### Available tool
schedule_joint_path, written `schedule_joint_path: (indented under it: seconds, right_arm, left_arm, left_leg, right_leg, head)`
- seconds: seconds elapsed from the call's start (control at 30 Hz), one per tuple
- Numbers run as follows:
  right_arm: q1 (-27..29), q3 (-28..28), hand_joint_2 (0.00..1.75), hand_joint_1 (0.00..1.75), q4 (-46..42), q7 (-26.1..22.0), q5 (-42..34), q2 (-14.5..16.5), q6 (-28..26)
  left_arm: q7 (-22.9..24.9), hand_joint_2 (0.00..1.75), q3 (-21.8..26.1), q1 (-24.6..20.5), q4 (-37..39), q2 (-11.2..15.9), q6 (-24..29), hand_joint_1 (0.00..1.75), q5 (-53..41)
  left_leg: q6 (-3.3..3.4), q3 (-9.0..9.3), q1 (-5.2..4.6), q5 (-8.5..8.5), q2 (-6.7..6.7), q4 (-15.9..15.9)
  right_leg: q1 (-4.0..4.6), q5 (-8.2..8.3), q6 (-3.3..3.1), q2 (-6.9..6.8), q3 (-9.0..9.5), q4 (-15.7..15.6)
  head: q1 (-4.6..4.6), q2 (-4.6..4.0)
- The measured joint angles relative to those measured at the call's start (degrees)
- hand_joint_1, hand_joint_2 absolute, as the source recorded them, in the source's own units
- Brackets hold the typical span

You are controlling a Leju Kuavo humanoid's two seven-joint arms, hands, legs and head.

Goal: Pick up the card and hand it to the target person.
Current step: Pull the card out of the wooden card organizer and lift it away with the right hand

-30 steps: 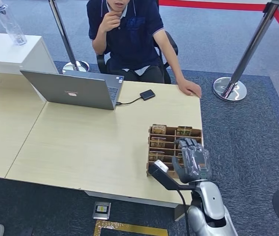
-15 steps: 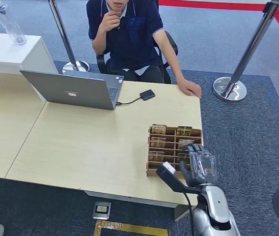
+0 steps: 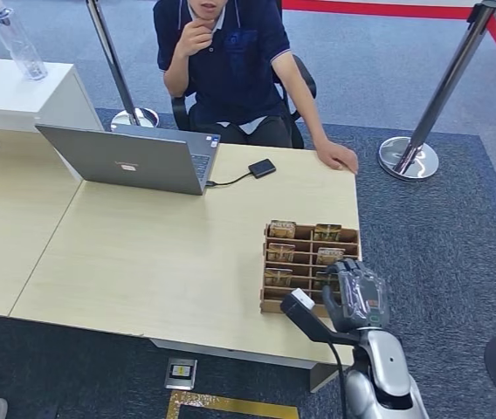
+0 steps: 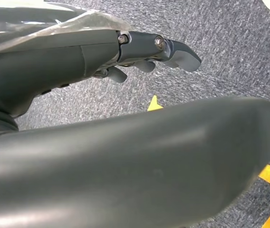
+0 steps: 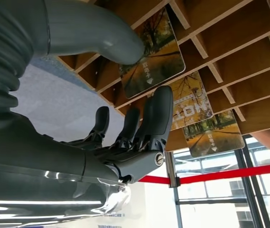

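Note:
A brown wooden card rack (image 3: 298, 234) stands near the table's right front corner, with several autumn-picture cards (image 3: 283, 230) upright in its slots. My right hand (image 3: 357, 295) hovers at the rack's near right corner. In the right wrist view the thumb (image 5: 101, 40) touches the edge of one card (image 5: 155, 59), which still stands in its slot. The dark fingers (image 5: 159, 114) stay spread on its other side, in front of a second card (image 5: 192, 102). My left hand (image 4: 90, 61) hangs over grey carpet, fingers straight and empty. The seated person (image 3: 232, 61) rests a hand (image 3: 338, 157) on the table's far right corner.
A grey laptop (image 3: 134, 160) and a black drive (image 3: 262, 168) on a cable lie at the far side of the wooden table (image 3: 153, 253). Stanchion bases (image 3: 408, 159) stand on the carpet to the right and behind. A water bottle (image 3: 15, 39) stands far left.
My right hand has drawn back from over the rack's right column to its near right corner, uncovering a card there. It has hardly moved in the last half second.

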Motion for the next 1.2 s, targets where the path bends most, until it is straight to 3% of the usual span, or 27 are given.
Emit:
schedule_joint_path:
  seconds: [0.57,0.97,1.2]
  right_arm:
    - [-1.4,-0.1,1.75,0.75,2.1,0.9,-0.1,0.6,-0.6]
    - [-2.0,-0.8,1.75,0.86,4.5,1.8,0.4,0.3,-0.9]
    - [-2.5,-1.0,1.75,1.06,5.2,1.6,0.2,0.2,-1.8]
  left_arm:
    - [0.0,0.0,0.0,0.0,0.0,0.0,-0.5,0.0,-0.6]
    - [0.1,0.0,0.0,0.0,0.0,0.0,-0.8,0.0,-0.8]
    - [0.5,0.0,0.0,0.0,0.0,0.0,-0.8,0.0,-0.8]
  left_leg:
    - [0.0,-0.01,0.0,0.0,0.0,0.0]
    - [0.0,0.02,0.0,0.0,0.01,0.0]
    - [0.0,0.02,0.0,0.0,0.01,0.0]
  right_leg:
    - [0.0,0.0,0.0,0.0,0.0,0.0]
    - [0.0,0.0,0.0,0.0,0.01,0.0]
    - [0.0,0.0,0.0,0.0,0.02,0.0]
  head:
    - [-0.01,0.0]
    - [0.01,0.0]
    - [0.01,0.0]
